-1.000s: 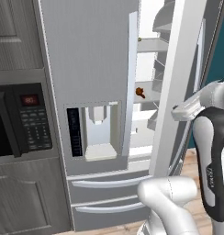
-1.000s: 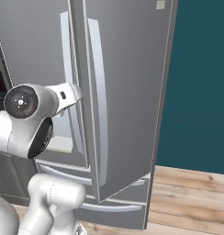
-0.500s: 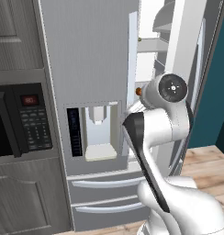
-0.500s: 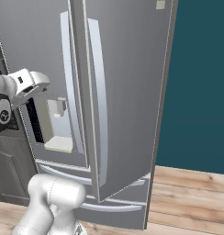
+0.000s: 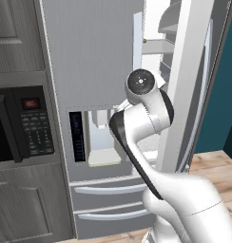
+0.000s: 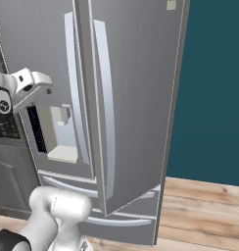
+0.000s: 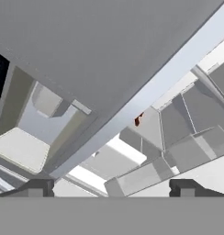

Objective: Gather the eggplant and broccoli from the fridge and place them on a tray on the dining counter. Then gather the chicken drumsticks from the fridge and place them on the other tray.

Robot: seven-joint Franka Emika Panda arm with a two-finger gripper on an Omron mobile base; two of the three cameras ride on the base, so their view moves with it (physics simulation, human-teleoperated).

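My gripper is open, its two dark fingertips wide apart with nothing between them. It points at the fridge, near the seam between the shut left door and the open compartment. Past the left door's long handle I see white shelves and bins. A small red-brown item sits on a shelf, too small to identify. The right door stands swung open and hides most of the inside from the base views. My arm's wrist is raised in front of the dispenser.
A black microwave is built into grey cabinets left of the fridge. Two fridge drawers lie below the doors. The open door juts toward me, with a teal wall and wooden floor to its right.
The arm has swung from the right side across to the left, now in front of the dispenser door, and the hand has turned toward the fridge opening.
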